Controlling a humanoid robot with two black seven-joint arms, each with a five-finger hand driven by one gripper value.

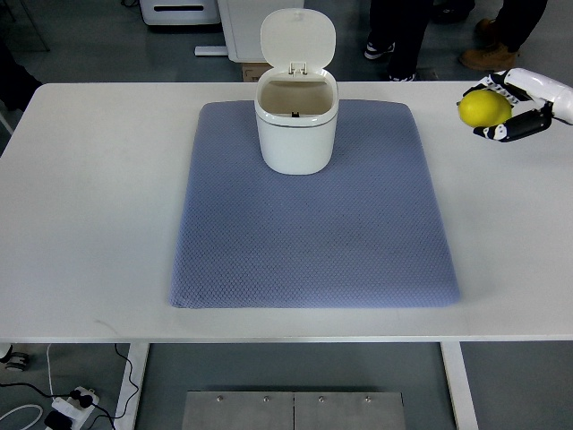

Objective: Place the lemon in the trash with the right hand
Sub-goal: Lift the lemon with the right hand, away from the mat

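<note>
With our right hand [512, 109] clamped around the lemon [484, 107] above the table's [89, 179] far right edge, we should carry it level, well left to the open-lidded trash bin [296, 121] on the blue mat [313, 233], releasing only above its mouth.

A single overhead camera looks steeply down from the near side of a white table [89, 224], far enough back to take in its full depth, the near edge below and floor beyond the far edge
</note>
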